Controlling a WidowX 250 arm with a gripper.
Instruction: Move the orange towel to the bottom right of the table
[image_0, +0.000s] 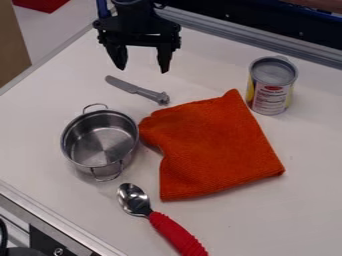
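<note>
My gripper (141, 62) hangs over the upper left part of the table, its two fingers spread apart with nothing between them. The orange towel (214, 147) lies spread out around the middle of the table (307, 210), below and to the right of the gripper and apart from it. Its left edge is uneven, with the upper left corner close beside the metal pot.
A metal pot (100, 140) stands left of the towel. A small knife (133, 90) lies between gripper and towel. At the upper right stands a can (270, 87). A spoon with a red handle (167, 225) lies near the front edge, below the towel.
</note>
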